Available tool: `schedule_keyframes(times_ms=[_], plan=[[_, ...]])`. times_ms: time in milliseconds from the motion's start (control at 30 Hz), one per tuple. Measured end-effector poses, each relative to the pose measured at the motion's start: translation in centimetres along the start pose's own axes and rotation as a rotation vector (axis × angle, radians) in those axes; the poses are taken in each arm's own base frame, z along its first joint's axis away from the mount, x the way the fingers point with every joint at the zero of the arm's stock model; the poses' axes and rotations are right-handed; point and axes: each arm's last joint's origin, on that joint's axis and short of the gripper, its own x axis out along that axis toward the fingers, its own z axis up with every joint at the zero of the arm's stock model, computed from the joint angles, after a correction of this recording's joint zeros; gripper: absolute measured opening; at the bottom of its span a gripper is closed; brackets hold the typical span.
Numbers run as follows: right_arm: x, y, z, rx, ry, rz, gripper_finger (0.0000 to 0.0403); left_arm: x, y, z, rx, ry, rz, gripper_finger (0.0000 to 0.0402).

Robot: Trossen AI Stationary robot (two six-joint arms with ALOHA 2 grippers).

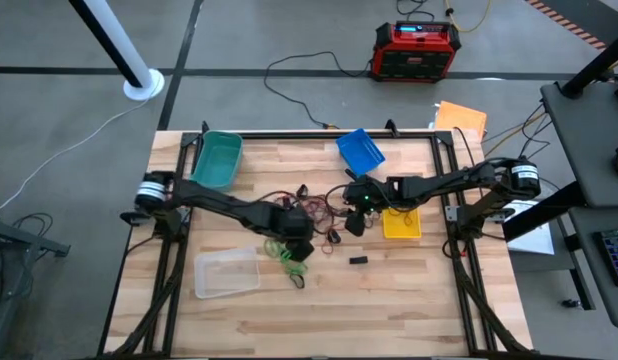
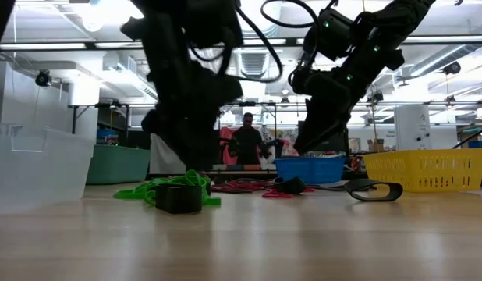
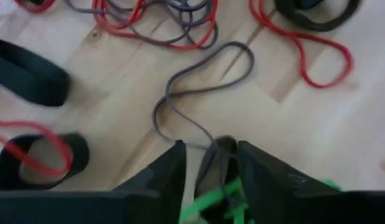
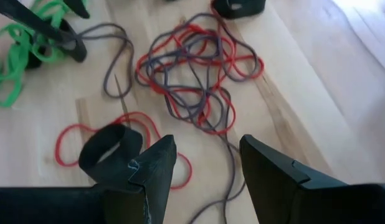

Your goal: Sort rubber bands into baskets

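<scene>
We see the left gripper (image 3: 208, 165) low over the table, jaws parted around green rubber bands (image 3: 211, 200) and a grey band (image 3: 199, 87) running ahead; the right gripper (image 4: 205, 163) hovers released above a red-and-grey tangle (image 4: 195, 74).

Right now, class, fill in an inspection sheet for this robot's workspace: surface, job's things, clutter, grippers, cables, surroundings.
Surface: light wooden slatted table, black frame.
Job's things: tangled red and grey rubber bands; bright green rubber bands; teal-green plastic basket, blue basket, yellow basket, clear translucent basket.
Clutter: black band loop on its side.
Grippers: left gripper low over the green bands, fingers apart; right gripper open above the tangle.
Cables: black cord on the floor.
Surroundings: red-and-black box; person behind.
</scene>
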Motion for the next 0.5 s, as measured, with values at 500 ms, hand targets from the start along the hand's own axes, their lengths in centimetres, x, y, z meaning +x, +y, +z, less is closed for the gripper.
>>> schedule_keyframes(times_ms=[500], plan=[[-0.1, 0.0, -0.1, -0.010, 0.008, -0.001, 0.0173, 2.7, -0.8, 1.3, 0.040, 0.044, 0.189, 0.0190]])
